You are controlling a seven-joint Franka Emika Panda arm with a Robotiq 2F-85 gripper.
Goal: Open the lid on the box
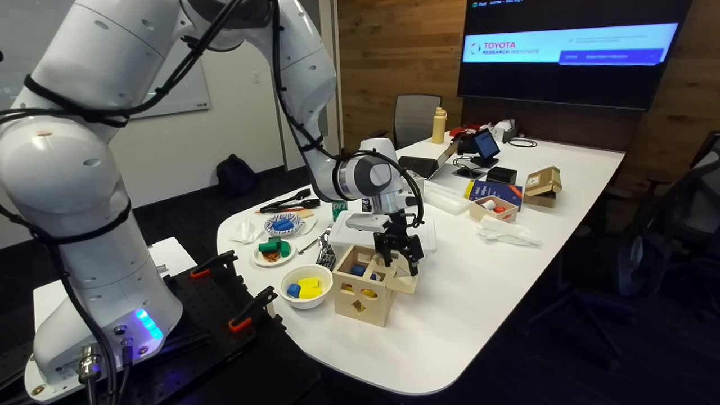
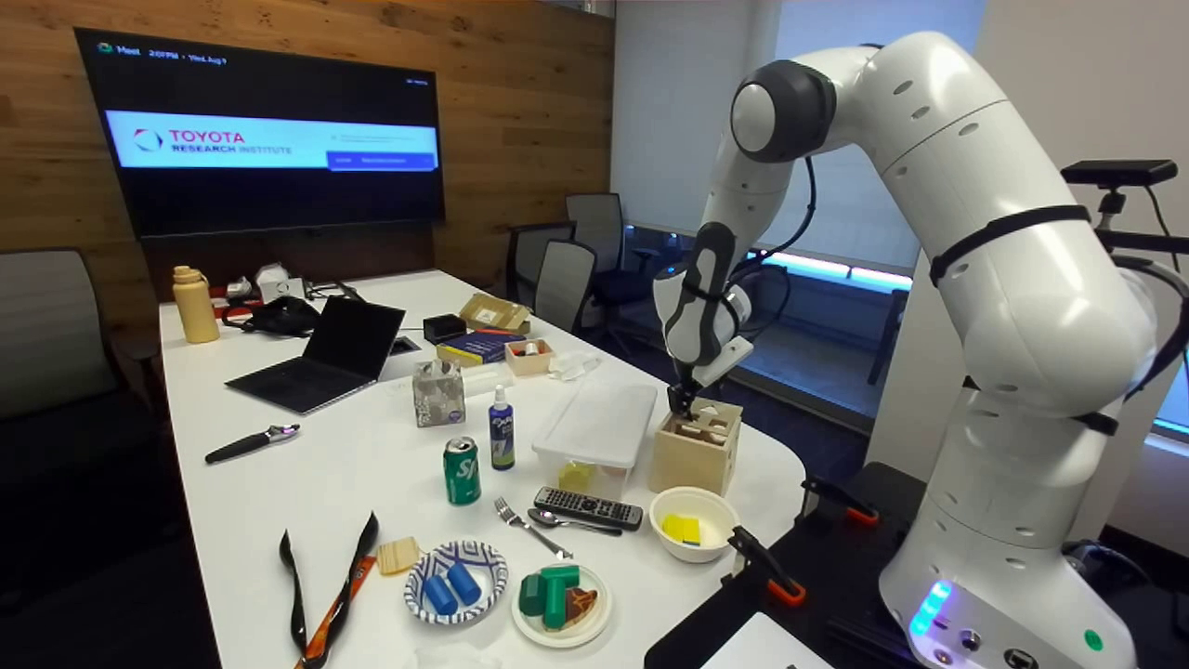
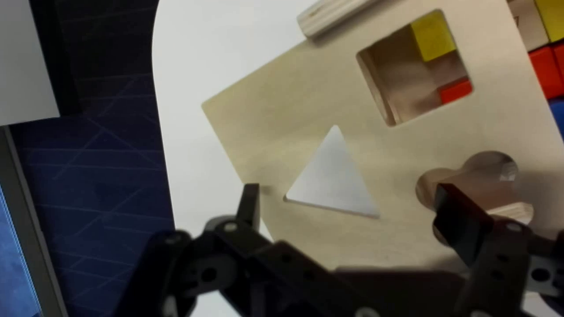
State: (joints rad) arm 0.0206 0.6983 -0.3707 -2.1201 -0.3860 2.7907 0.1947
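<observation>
The pale wooden box (image 1: 360, 298) stands near the table's end in both exterior views (image 2: 689, 462), with coloured blocks inside. The flat lid (image 1: 402, 283) lies on top, shifted so that one end overhangs a side of the box. In the wrist view the lid (image 3: 282, 119) has triangle, square and rounded cut-outs; blocks show through a gap beside it. My gripper (image 1: 401, 267) is open over the overhanging end. In the wrist view the gripper (image 3: 349, 188) has one fingertip by the lid's outer edge and the other over the rounded cut-out; whether it is inside the hole I cannot tell.
A white bowl (image 1: 304, 304) with blocks stands close beside the box. A clear plastic container (image 2: 594, 427) is on another side of it. A remote (image 2: 588, 508), a green can (image 2: 462, 471) and plates with blocks are nearby. The table's rounded edge is close to the box.
</observation>
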